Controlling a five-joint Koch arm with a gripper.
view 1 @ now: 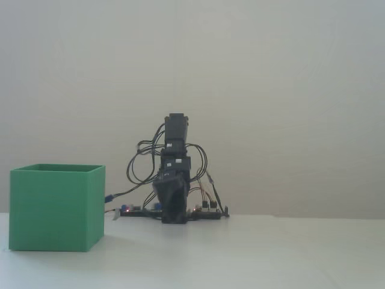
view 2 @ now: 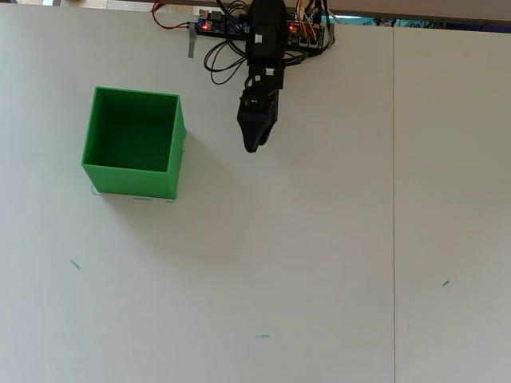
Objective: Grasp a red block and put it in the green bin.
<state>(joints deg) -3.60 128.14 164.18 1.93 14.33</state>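
**No red block in sight; claw low beside the bin**

The black claw hangs low over the white tabletop, tips drawn to a narrow point; whether they meet cannot be told. The large plain green cube-shaped bin stands well to its left in the overhead view, open and apparently empty. No red block shows in either view, so its direction from the claw cannot be given.

The large green thin-walled cube-shaped bin stands on the white table, open side up. The black arm's gripper reaches out from the base at the top edge, near the bin's right side, not touching it. Jaw separation is indiscernible.
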